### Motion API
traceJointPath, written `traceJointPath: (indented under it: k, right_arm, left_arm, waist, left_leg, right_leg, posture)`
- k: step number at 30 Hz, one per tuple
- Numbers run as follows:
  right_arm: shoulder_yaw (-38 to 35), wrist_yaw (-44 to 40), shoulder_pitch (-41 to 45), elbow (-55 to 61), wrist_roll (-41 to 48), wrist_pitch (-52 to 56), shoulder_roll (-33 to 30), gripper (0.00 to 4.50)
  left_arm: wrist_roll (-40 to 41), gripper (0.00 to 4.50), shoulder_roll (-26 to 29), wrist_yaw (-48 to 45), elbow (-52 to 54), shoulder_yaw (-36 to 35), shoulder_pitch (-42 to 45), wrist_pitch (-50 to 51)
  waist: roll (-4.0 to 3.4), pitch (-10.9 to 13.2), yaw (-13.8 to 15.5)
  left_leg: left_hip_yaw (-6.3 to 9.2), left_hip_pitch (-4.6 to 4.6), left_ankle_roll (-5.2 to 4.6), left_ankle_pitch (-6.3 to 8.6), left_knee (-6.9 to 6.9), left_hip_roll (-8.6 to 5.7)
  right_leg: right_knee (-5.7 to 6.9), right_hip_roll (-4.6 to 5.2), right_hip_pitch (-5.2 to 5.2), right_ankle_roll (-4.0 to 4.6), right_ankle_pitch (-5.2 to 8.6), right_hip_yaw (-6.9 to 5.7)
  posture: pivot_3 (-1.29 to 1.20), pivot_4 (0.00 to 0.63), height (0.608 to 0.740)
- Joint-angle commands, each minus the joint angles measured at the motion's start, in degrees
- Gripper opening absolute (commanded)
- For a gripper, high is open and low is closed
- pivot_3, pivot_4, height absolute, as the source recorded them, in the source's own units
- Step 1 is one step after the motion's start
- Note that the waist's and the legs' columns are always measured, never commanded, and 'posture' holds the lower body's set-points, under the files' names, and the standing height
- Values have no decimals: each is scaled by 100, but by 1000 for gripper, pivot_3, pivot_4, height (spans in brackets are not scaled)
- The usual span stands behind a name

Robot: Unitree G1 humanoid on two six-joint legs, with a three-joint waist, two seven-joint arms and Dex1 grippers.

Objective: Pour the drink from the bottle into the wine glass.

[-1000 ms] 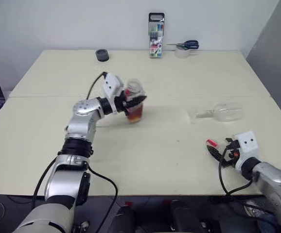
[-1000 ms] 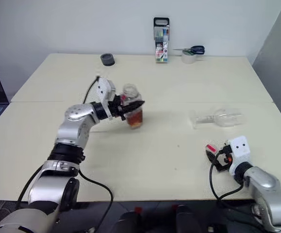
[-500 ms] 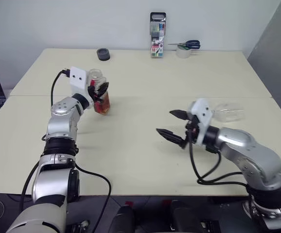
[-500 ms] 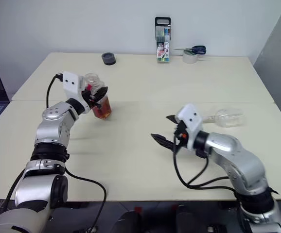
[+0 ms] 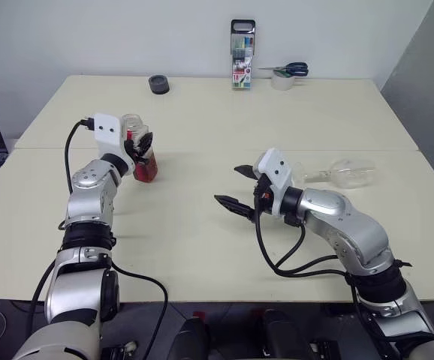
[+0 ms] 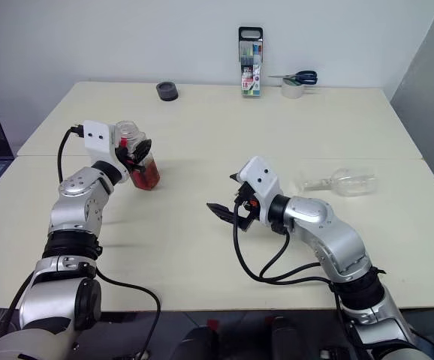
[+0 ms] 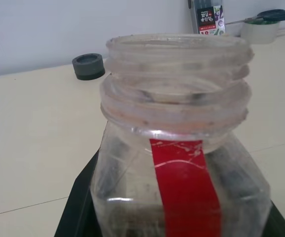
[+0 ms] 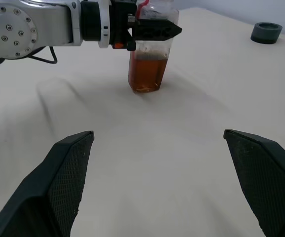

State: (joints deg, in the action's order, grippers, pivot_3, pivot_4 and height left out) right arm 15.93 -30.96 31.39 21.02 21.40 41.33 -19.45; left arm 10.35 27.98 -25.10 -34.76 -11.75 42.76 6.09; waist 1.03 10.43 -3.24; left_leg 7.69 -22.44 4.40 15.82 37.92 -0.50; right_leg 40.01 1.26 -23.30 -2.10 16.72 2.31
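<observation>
Head view: left gripper [image 5: 143, 144] clamped on bottle [image 5: 143, 154], upright, uncapped, over left part of table [image 5: 202, 247], drink [image 5: 146, 170] filling lower part. Right gripper [image 5: 236, 187] spread wide, nothing in it, mid-table, pointing toward bottle. Glass [image 5: 345, 173] lying on its side at right, well apart from left gripper. Black cap [image 5: 158, 84], pen case [image 5: 242, 55], scissors [image 5: 288, 70] on tape roll [image 5: 281, 81] along far edge.

Left wrist view: bottle [image 7: 177, 148] close up, open threaded neck, red strip [image 7: 184, 187], black fingers [image 7: 76, 207] against its sides.

Right wrist view: fingers [image 8: 66, 170] far apart; beyond them bottle [image 8: 150, 59] in left gripper [image 8: 155, 30], amber drink [image 8: 147, 74] at bottom.
</observation>
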Motion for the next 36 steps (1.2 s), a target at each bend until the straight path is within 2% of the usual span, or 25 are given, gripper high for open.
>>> traceJointPath:
  k: [1, 7, 25, 36]
  right_arm:
    - [-2, -60, 147, 123, -54, -118, 67, 4500]
    - [-8, -125, 155, 167, -72, -97, 94, 4500]
    - [-45, -166, 57, 169, -184, -248, 167, 4500]
    - [-303, 6, -703, 610, -326, -380, -76, 4500]
  left_arm:
    - [27, 2599, -42, 27, 263, -27, -202, -35]
    - [88, 4489, -79, 60, 391, -68, -336, -38]
    - [-70, 4489, -132, 232, 361, -40, -862, -584]
    - [-168, 4489, -187, 462, 980, -18, -1734, -865]
  waist:
    - [1, -1, 1]
    - [1, -1, 2]
    - [1, -1, 5]
    - [1, -2, 14]
  left_leg:
    - [0, 0, 0, 0, 0, 0]
    - [3, -2, -4, 2, 0, 0]
    - [2, -2, -4, 2, -1, 1]
    - [2, -1, -16, 10, -4, 2]
  right_leg:
    - [-1, 0, 0, 0, 0, 0]
    - [-1, 0, 0, 0, 0, -2]
    - [-2, 1, -1, 0, 0, -2]
    - [-3, 1, -1, 1, 0, -1]
  posture:
    - [0, 150, 740]
    - [0, 150, 740]
    - [0, 150, 740]
    - [0, 150, 740]
